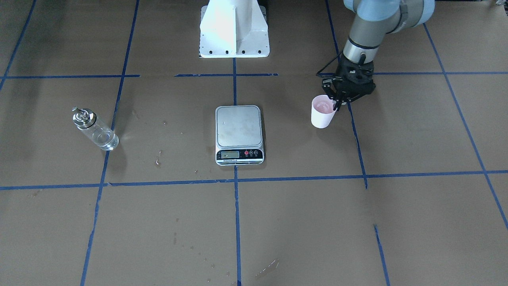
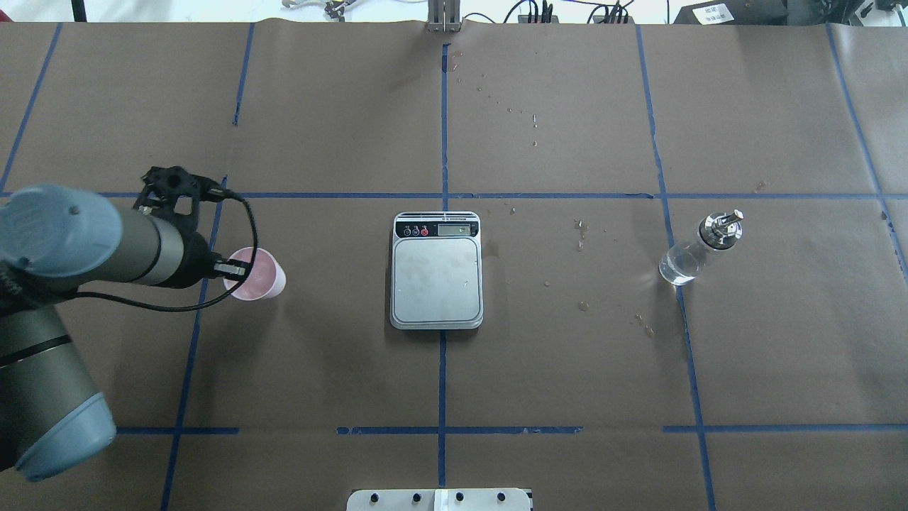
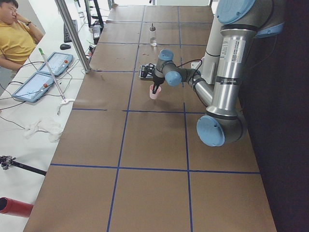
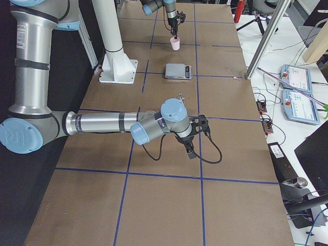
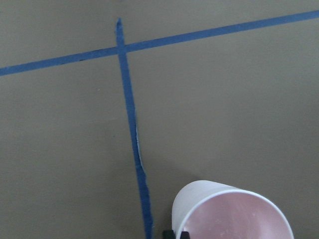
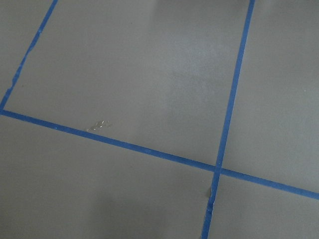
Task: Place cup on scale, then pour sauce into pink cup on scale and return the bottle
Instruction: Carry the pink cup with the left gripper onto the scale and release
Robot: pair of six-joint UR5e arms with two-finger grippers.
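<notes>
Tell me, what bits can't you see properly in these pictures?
- Scale numbers: too small in every view.
- Left gripper jaws at the cup: in the overhead view their tips show only small, and the left wrist view's bottom edge cuts them off.
- Right gripper: only in the exterior right view, jaws too small to judge.
- Sauce level in the bottle: clear liquid, hardly shows.

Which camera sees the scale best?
Front-facing: the scale sits whole, display strip toward the camera. Overhead shows it whole too, display farthest away. Side views show it small; wrist cameras miss it.
</notes>
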